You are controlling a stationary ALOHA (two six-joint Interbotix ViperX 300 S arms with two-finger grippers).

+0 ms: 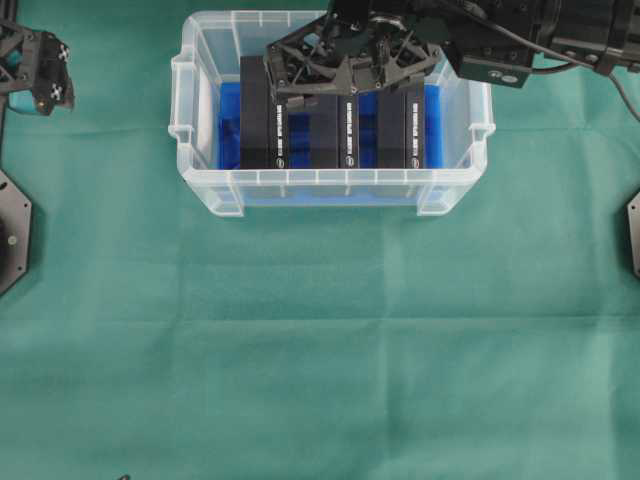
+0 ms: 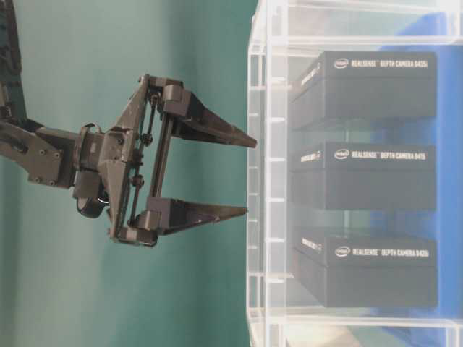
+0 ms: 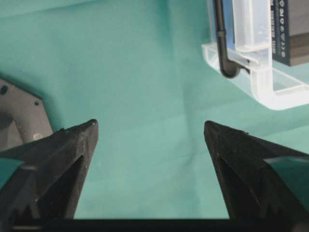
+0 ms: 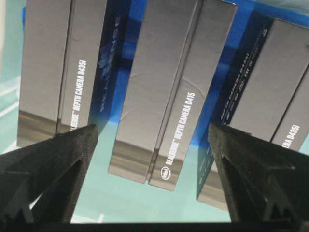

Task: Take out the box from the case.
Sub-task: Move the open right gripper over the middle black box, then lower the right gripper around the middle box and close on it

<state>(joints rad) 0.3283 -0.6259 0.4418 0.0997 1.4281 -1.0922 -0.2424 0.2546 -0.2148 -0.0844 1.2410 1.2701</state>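
Over the case [image 1: 205, 190], right fingers [image 4: 58, 169] spread wide, straddling middle box [image 4: 169, 96].

The case [image 1: 205, 120] is a clear plastic bin with a ribbed rim and side handles, standing upright and open-topped on the table near its far edge. A blue cloth [image 1: 228, 130] lines its bottom. Inside stand three black boxes side by side on their narrow edges, with gaps between: left box [image 1: 265, 115], middle box [image 1: 335, 135], right box [image 1: 405, 125]. Each bears white lettering.
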